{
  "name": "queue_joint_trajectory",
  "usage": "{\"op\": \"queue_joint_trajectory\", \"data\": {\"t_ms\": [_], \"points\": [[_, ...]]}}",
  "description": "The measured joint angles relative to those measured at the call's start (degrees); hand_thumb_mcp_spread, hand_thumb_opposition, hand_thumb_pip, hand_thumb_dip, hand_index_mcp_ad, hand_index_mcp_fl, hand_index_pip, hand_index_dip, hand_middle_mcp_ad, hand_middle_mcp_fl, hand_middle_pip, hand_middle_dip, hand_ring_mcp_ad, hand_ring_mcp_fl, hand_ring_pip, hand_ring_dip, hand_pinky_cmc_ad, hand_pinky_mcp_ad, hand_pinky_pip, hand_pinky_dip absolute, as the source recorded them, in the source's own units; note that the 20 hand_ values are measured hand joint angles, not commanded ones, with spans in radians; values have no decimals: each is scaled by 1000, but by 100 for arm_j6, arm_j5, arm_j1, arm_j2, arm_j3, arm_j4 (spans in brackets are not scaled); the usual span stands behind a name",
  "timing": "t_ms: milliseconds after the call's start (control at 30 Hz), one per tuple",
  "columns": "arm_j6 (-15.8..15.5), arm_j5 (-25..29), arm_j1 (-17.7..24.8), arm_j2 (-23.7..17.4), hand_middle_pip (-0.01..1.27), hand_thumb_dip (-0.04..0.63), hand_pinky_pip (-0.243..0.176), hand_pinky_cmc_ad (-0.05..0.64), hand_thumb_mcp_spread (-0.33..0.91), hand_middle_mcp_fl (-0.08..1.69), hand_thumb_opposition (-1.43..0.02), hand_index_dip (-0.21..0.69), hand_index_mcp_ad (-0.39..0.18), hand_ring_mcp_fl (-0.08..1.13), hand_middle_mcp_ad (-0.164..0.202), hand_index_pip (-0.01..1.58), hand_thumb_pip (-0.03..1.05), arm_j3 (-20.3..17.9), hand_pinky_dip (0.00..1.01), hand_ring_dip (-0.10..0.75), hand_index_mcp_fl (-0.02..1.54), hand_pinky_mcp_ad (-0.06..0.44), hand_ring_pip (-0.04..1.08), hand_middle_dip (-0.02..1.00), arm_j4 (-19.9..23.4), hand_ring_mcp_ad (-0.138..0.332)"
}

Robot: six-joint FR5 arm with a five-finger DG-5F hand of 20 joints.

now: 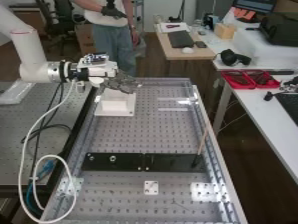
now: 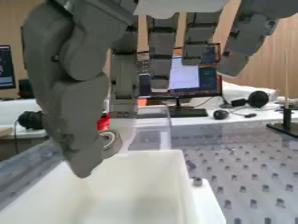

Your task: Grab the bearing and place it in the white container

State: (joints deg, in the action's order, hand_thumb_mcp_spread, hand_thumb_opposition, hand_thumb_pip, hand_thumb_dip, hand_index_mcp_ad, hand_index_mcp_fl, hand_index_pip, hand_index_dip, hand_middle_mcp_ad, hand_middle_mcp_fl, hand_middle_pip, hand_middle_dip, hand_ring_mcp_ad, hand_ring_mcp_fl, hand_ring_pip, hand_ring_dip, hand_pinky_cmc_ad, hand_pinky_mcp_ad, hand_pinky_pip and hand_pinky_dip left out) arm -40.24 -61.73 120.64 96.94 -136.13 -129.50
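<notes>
Clearly, the robot hand point(image 2: 76, 102) pinches the bearing point(image 2: 113, 142) over the far-left container point(image 2: 136, 175), so only placing it remains.

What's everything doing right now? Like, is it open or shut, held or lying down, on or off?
Hand: closed on the bearing, over the container
Bearing: pinched, not in the container yet
White container: upright, open on top
Black plates: lying flat
Monitor: on, screen lit
Headphones: resting on the white table
</notes>
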Motion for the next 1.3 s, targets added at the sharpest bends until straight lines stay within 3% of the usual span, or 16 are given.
{"op": "queue_joint_trajectory", "data": {"t_ms": [167,267,333,400,567,933,1100,1300], "points": [[178,30,-9,85,126,204,21,333,496,297,-930,115,-117,28,59,1312,424,14,182,101,504,276,112,278,-164,113],[285,16,-51,112,126,206,21,330,496,283,-883,119,-122,28,58,1241,503,42,182,101,443,276,112,278,-326,113],[357,-24,-111,107,126,206,21,330,468,229,-848,112,-120,14,59,1185,574,46,182,101,290,276,108,278,-412,117],[382,-54,-156,83,126,216,21,330,438,229,-834,117,-124,19,59,1171,578,43,182,101,188,278,106,278,-439,117],[363,-139,-324,-15,126,222,2,328,379,182,-803,101,-124,0,59,1122,639,40,176,101,75,276,105,278,-461,113],[114,-493,-966,-544,126,222,-30,328,319,168,-775,101,-120,0,59,1031,641,313,201,101,38,276,101,281,-491,119],[-262,-770,-1351,-758,126,222,-40,332,295,168,-756,101,-124,0,59,949,641,818,213,101,40,278,101,278,-549,119],[-362,-1139,-1832,-551,126,220,-42,332,295,168,-756,101,-124,0,59,740,600,1630,218,101,108,290,101,278,-840,119]]}}
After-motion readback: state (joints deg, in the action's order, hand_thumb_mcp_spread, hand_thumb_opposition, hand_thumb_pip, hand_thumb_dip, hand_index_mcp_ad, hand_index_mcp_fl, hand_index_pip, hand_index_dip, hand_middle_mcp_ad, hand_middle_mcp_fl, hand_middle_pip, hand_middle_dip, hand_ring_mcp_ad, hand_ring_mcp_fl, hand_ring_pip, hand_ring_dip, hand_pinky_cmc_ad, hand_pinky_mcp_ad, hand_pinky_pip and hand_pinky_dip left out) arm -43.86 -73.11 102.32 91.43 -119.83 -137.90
